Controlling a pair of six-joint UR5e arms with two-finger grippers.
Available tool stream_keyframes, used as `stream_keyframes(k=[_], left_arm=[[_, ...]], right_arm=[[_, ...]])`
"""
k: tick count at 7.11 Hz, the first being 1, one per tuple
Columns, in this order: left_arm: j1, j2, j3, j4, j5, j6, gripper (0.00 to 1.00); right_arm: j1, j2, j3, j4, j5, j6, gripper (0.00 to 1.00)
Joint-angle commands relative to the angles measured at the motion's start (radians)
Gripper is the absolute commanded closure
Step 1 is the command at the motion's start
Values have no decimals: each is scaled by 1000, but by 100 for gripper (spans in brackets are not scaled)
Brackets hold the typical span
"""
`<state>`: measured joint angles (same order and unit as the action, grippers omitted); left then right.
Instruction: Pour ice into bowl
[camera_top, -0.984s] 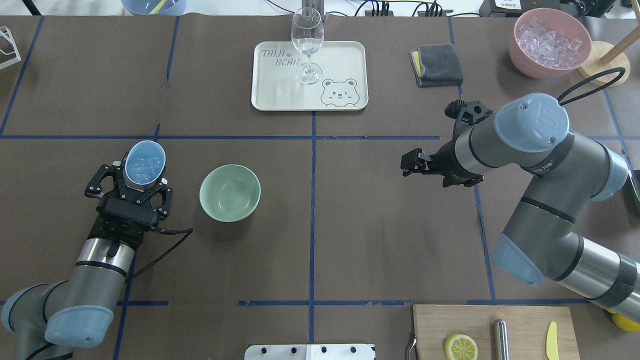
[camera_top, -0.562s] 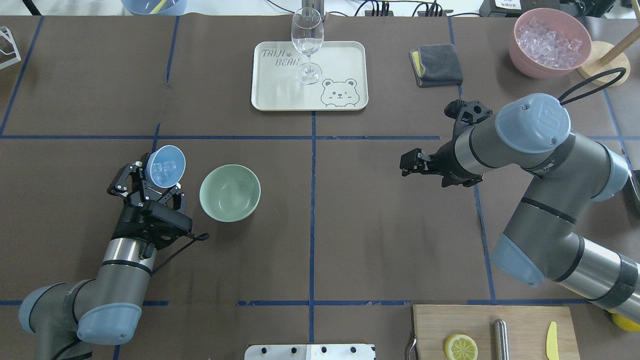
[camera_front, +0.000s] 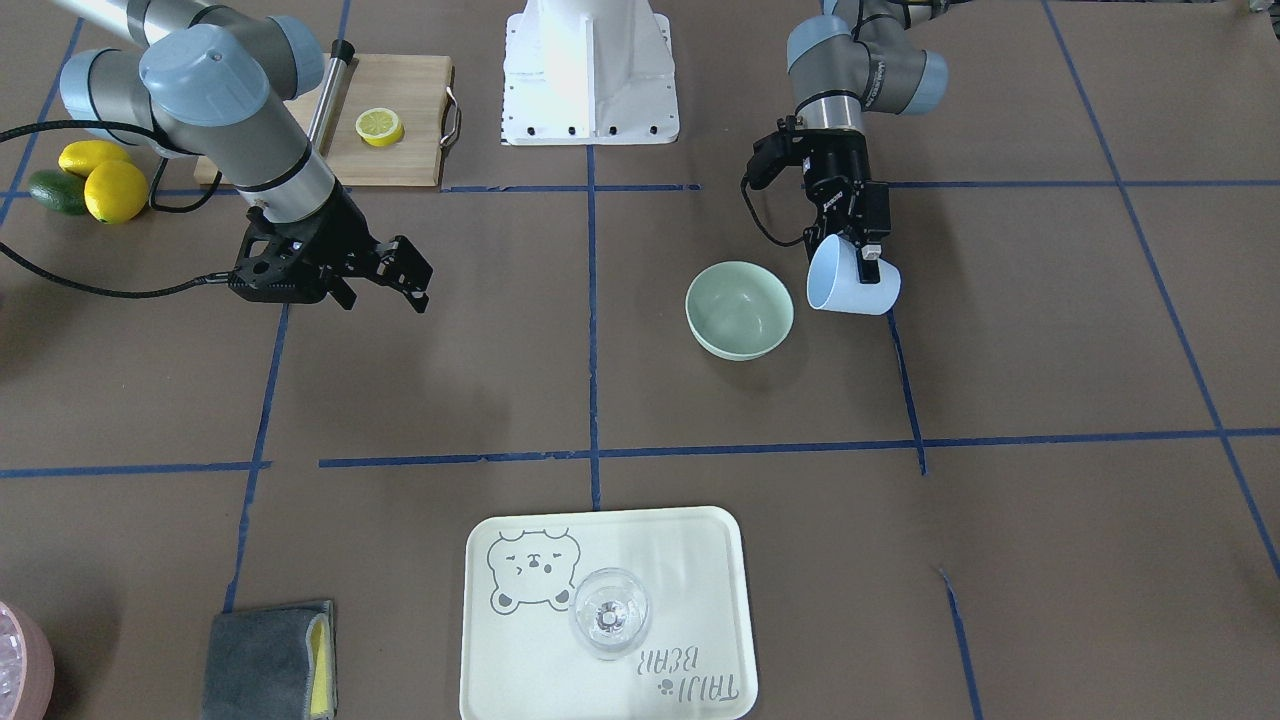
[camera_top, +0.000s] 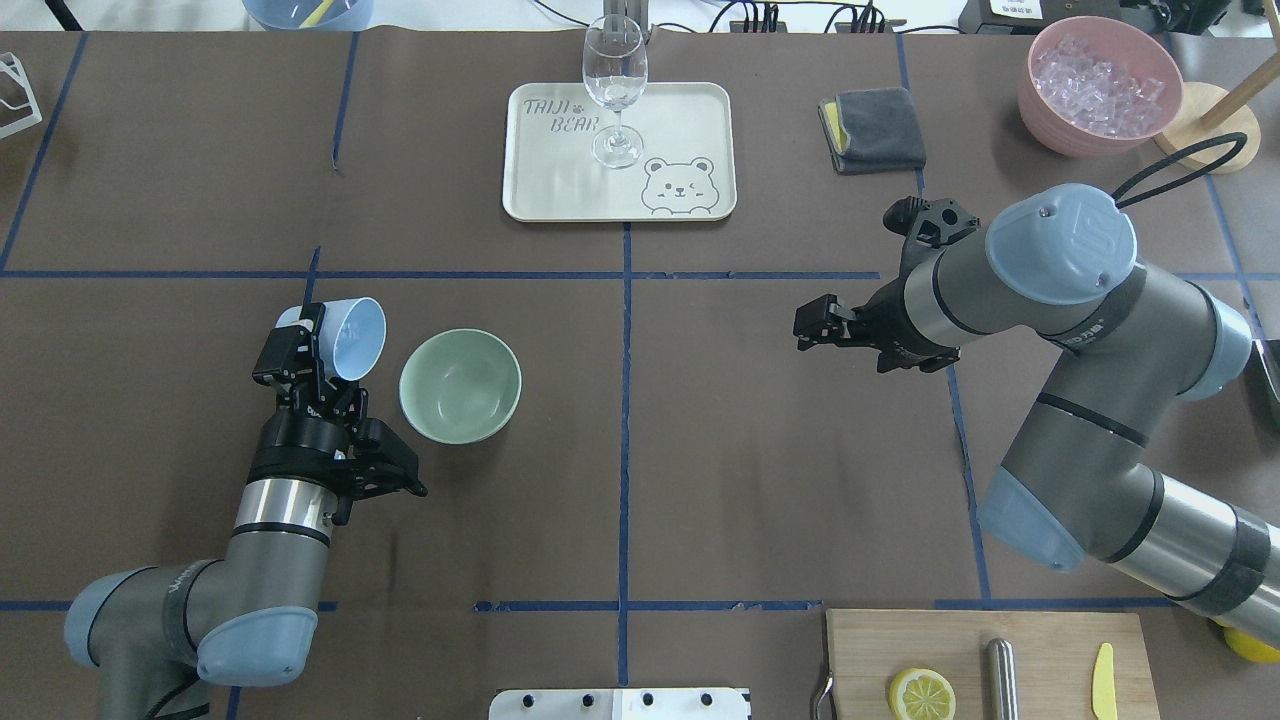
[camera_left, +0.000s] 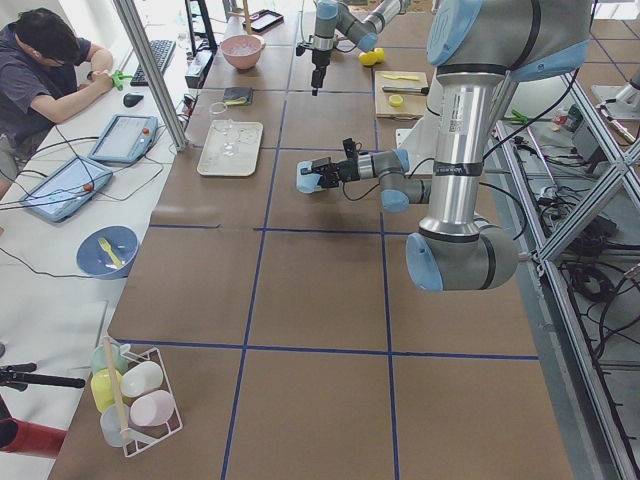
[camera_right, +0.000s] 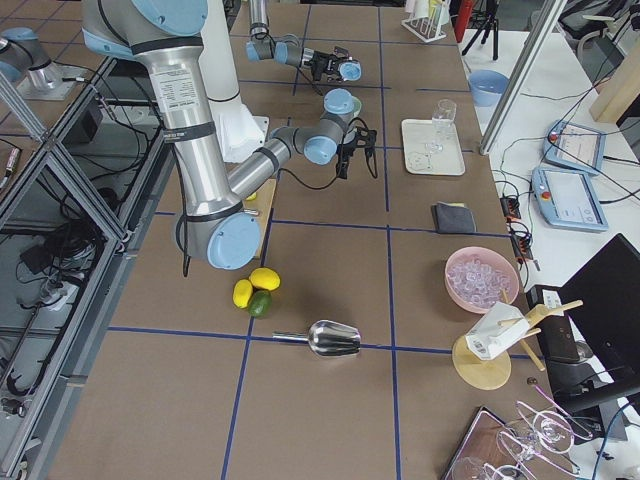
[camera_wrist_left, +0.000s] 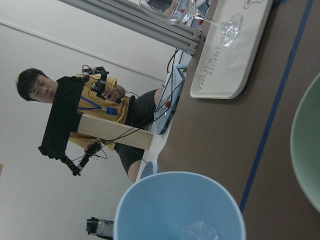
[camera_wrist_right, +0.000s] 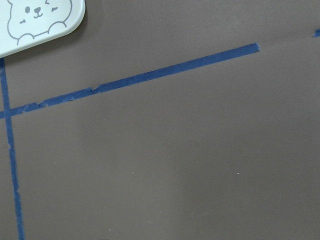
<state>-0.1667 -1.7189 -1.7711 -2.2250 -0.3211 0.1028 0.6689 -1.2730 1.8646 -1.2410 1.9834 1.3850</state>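
Brown paper is covering the table (camera_front: 1050, 330) with blue tape lines (camera_front: 592, 350); the left gripper (camera_front: 855, 245) is squeezing a light blue plastic cup (camera_front: 850, 290), tipping it toward the round pale green bowl (camera_front: 738, 310) for pouring; from overhead, the right gripper (camera_top: 812, 325) is waiting well apart, and I cannot tell if its fingers are together; from the left wrist, clear ice cubes (camera_wrist_left: 200, 231) are sitting inside the cup.

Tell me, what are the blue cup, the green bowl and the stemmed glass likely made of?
The blue cup: probably plastic, going by its thin wall and even, softly shiny pale colour. The green bowl: opaque and slightly glossy, with faint glints inside; ceramic or melamine, the look leaves it open. The stemmed glass: clear glass, apparently; the tray shows through it and it glints.
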Motion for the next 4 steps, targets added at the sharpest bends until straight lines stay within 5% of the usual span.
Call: stream_keyframes(k=[1,4], left_arm=[[21,-11,8,1,45,186,100],[35,-39,15,1,96,450,100]], right_arm=[[0,0,2,0,2,3,0],[-3,4,1,2,-2,18,0]])
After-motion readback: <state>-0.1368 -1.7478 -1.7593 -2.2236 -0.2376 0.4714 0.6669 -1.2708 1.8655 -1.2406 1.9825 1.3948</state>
